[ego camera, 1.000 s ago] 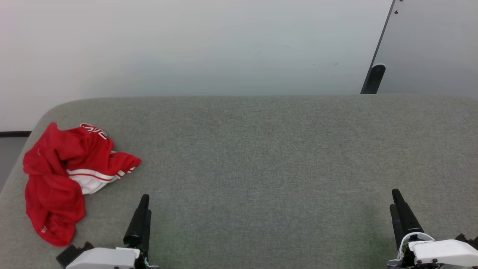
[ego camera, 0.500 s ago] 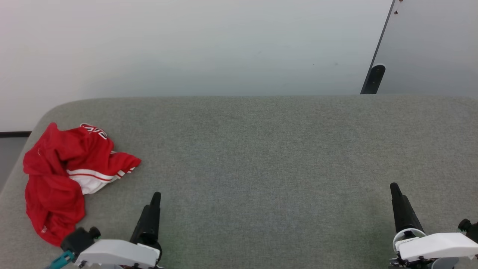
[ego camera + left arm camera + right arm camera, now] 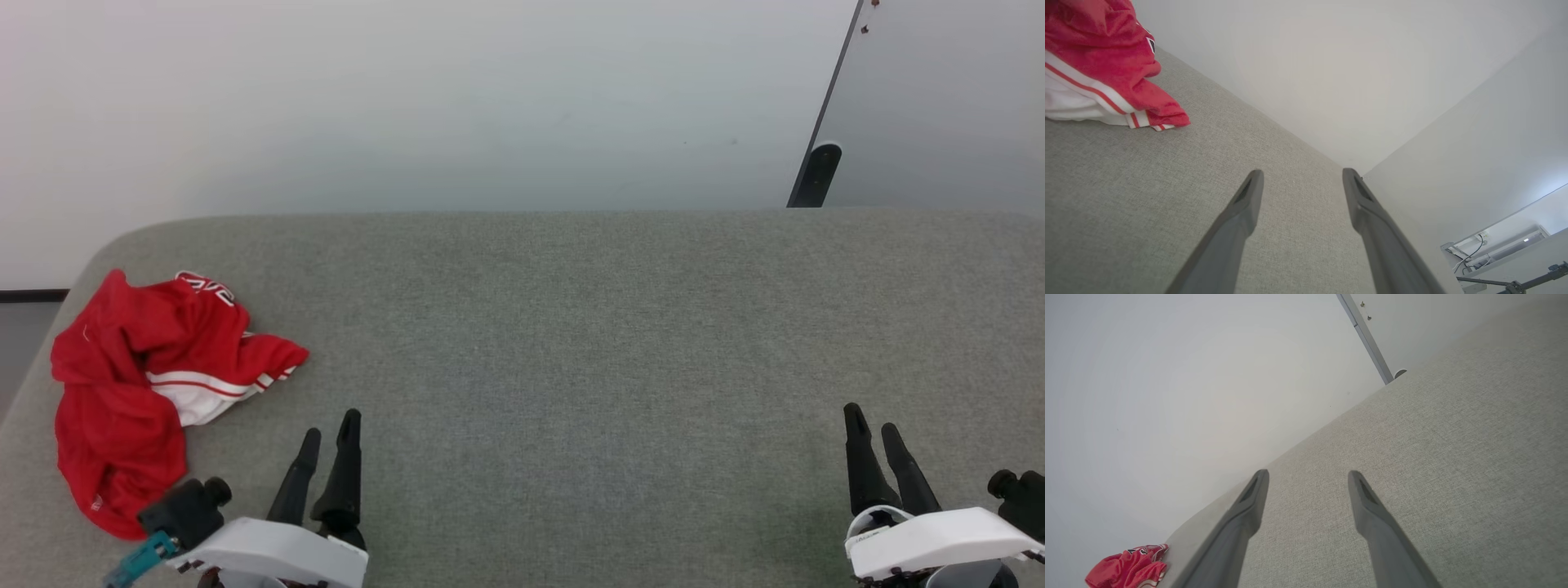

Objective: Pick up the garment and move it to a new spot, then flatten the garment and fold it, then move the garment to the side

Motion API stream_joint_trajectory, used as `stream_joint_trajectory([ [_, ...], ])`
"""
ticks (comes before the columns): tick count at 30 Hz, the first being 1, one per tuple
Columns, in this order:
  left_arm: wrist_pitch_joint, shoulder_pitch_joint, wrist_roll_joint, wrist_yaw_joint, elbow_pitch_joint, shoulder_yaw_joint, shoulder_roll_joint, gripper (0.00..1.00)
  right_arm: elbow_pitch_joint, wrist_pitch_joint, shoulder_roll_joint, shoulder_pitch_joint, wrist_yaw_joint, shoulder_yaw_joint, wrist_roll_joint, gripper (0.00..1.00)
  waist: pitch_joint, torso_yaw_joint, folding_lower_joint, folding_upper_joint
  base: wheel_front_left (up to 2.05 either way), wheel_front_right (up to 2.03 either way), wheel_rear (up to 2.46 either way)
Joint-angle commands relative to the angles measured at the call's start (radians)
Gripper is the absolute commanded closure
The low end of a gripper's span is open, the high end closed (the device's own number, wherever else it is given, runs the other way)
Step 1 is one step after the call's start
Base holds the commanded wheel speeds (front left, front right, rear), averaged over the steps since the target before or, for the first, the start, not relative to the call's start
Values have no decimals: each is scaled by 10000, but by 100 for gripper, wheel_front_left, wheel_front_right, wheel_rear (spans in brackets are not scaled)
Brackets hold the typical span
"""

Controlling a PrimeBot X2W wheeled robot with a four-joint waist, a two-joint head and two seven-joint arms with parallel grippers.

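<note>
Head view: I see the crumpled bright red jersey with white striped trim (image 3: 143, 384) lying at the grey fabric tabletop's (image 3: 571, 327) left end. My left gripper (image 3: 331, 425) and right gripper (image 3: 872, 418) are both empty, fingers apart.

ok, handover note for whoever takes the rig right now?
Grippers: left end effector open and empty, just right of the garment; right end effector open and empty, at the far right of the table.
The garment lies crumpled at the table's left end, not gripped.
Done: nothing yet.
Left: pick up, move to a new spot, flatten, fold, move aside.
</note>
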Motion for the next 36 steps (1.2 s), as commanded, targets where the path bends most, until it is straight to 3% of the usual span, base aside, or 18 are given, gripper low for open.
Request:
stream_joint_trajectory([
  [1, -113, -17, 496, -41, -219, 32, 15, 0, -83, -134, -12, -148, 5, 4, -392, 0, -18, 0, -1, 0, 0, 0, 0],
  [17, -557, 253, 2738, -260, -509, 137, -79, 0, 69, -579, -20, -105, 5, 108, -2104, 0, -169, 2, -1, 0, 0, 0, 0],
  [36, -977, 384, 4507, -383, -551, 41, -121, 0, 178, -1015, -28, -189, 4, 308, -3692, 0, -259, -30, -1, 0, 0, 0, 0],
])
